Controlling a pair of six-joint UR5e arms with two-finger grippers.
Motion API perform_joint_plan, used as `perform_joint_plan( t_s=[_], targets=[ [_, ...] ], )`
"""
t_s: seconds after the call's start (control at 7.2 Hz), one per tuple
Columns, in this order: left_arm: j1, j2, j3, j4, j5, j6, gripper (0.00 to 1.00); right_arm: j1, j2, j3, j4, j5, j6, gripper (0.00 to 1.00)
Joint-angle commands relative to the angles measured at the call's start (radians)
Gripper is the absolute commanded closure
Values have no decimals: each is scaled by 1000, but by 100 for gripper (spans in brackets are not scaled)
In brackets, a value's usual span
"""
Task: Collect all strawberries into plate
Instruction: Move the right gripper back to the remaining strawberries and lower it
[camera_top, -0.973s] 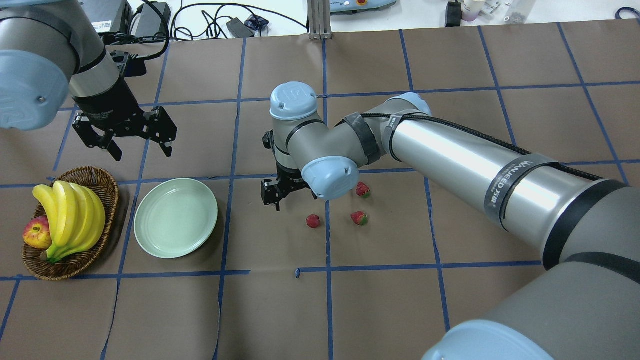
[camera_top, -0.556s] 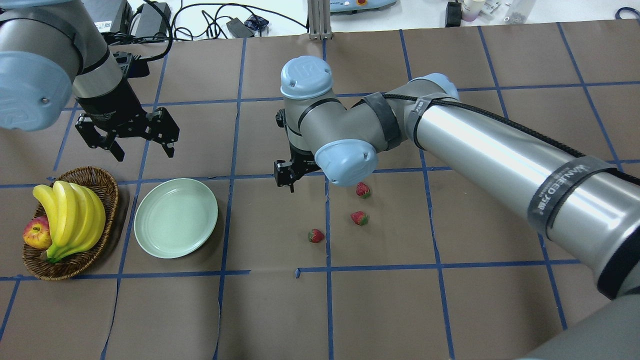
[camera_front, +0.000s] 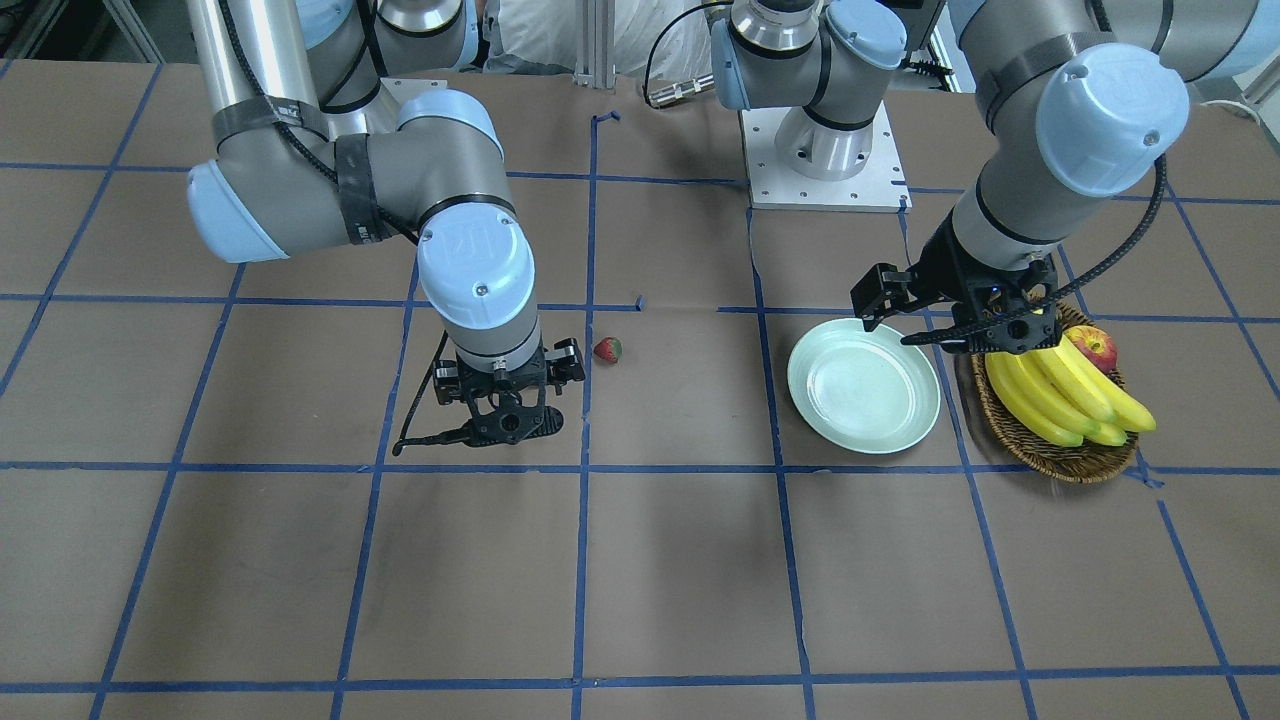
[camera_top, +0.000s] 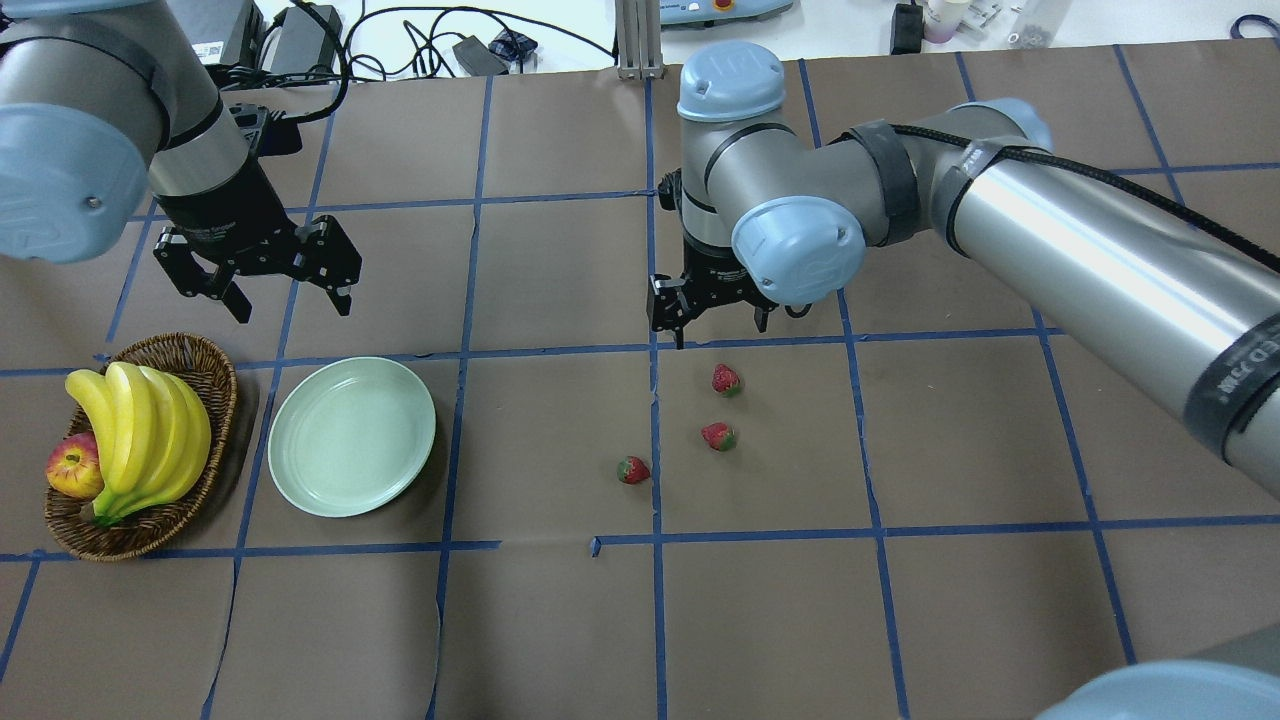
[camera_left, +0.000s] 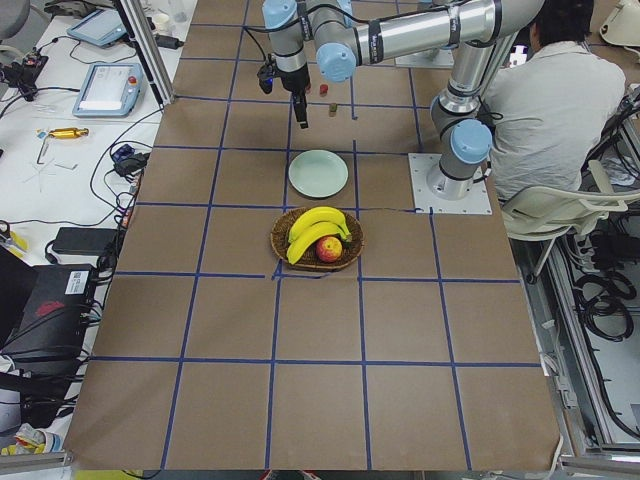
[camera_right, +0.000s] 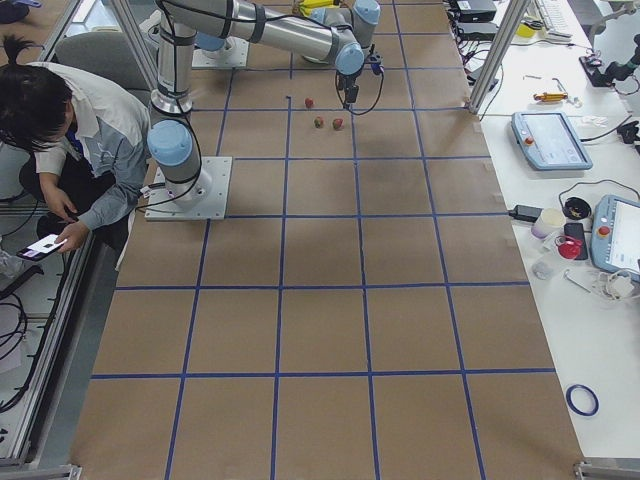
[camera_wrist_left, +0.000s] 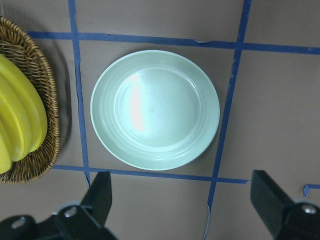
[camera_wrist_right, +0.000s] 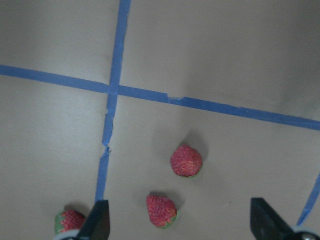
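Three strawberries (camera_top: 726, 379) on tabletop (camera_top: 560, 620), well apart from empty plate (camera_top: 351, 436); right jaws wide near them, left jaws wide near plate; centre over one berry, descend straight, close gently.

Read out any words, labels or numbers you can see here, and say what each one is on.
"ED", then characters I cannot make out: black band on the right arm, cut off by the view's edge.
Embossed logo on the wrist cap of that arm: too faint to read.
White print on the body above the left gripper: too small to read.
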Motion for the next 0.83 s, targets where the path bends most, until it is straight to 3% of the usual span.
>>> perform_joint_plan(
  t_s=[0.0,0.28,0.69],
  targets=[
    [-9,0,-12,0,-1,-3,0,-52,16,35,-12,1,1,0],
    [-27,-2,-21,0,0,-6,0,-50,73,84,-131,6,5,0],
    [-35,-2,-29,0,0,-6,0,-39,94,104,-136,15,57,0]
  ],
)
